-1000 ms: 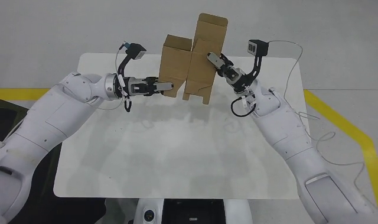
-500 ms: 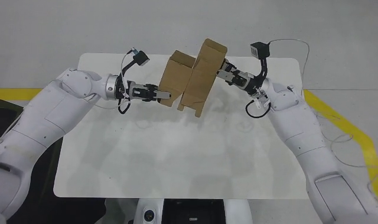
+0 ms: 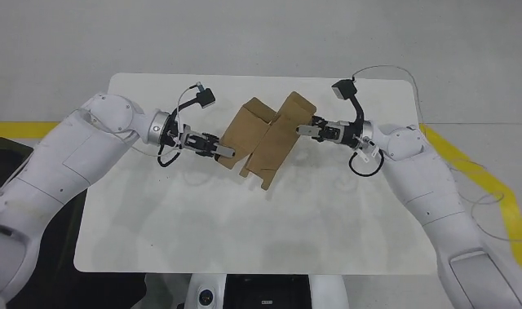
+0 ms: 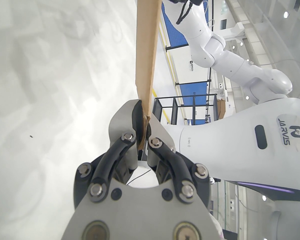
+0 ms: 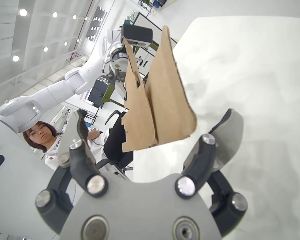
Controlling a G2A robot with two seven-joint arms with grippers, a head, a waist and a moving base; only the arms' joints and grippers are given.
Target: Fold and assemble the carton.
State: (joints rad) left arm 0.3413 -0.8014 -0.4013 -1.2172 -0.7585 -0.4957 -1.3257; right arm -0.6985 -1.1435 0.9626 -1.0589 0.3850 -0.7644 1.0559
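- The flattened carton point(image 3: 265, 138) is hanging tilted above the table point(image 3: 245, 236), in the upper middle of the top view, not yet opened into a box
- The left gripper point(image 3: 224, 152) is pinching the carton's lower left edge in that view, its fingers closed on a thin bite of cardboard that is probably carrying the whole weight
- The right gripper point(image 3: 303, 130) is sitting at the opposite edge with its fingers spread wide on either side of the cardboard, gripping nothing
- With that side free, the carton is risking swinging or slipping out of the left pinch and dropping to the table
- If the right fingers are closing off-centre, they may be crushing a flap or pressing the panels flat instead of opening them
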